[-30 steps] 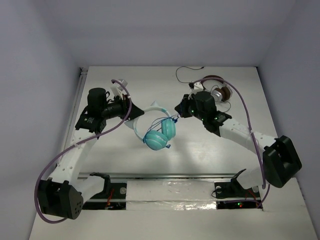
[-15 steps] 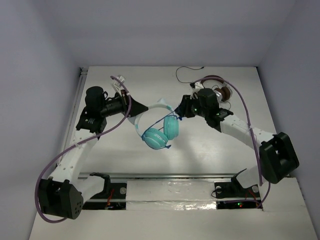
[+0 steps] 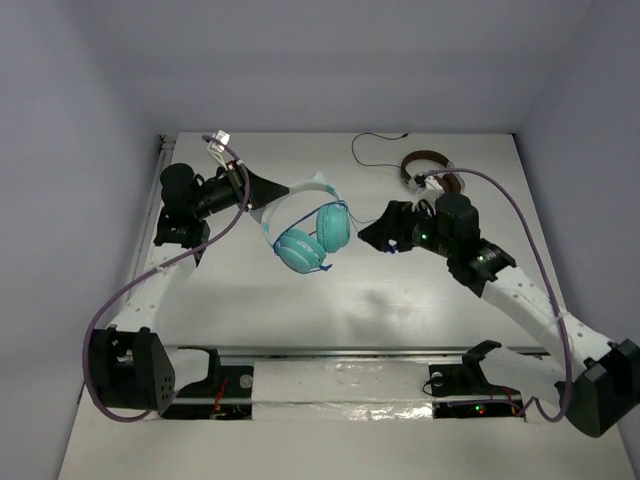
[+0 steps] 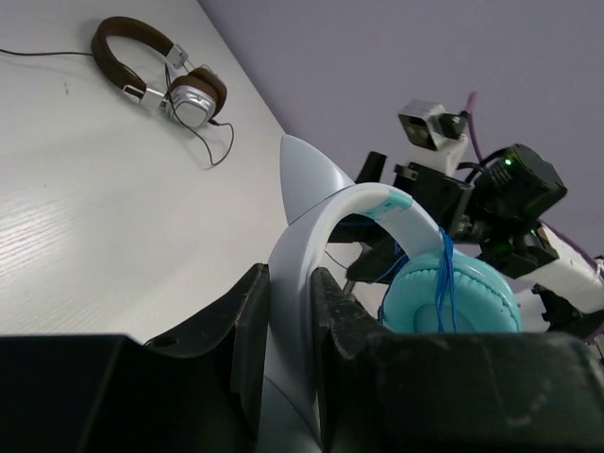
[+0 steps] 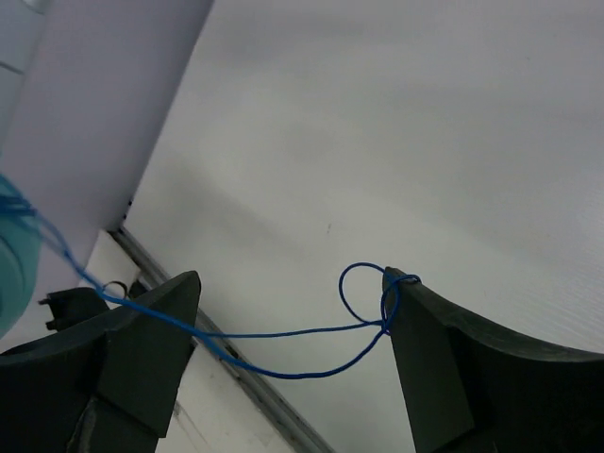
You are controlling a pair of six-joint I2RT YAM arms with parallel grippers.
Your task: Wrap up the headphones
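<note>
The teal headphones [image 3: 300,250] hang above the table, held by their white headband [image 4: 316,222]. My left gripper [image 4: 291,293] is shut on that band just below its ear-like point, and it shows at the upper left of the top view [image 3: 262,200]. The thin blue cable [image 5: 283,332] runs from the teal ear cup [image 5: 11,255] across my right gripper [image 5: 293,293]. That gripper is open, with a loop of cable caught over one fingertip [image 5: 396,288]. From above, the right gripper [image 3: 374,237] sits just right of the ear cups.
Brown-and-silver headphones [image 3: 432,170] with a dark cable lie at the back right of the table, also visible as brown-and-silver headphones [image 4: 160,75] in the left wrist view. A metal rail [image 3: 340,352] runs along the near edge. Walls close in the back and sides.
My right gripper has opened and drawn back to the right, away from the ear cups. The left arm has lifted the headphones a little toward the back.
</note>
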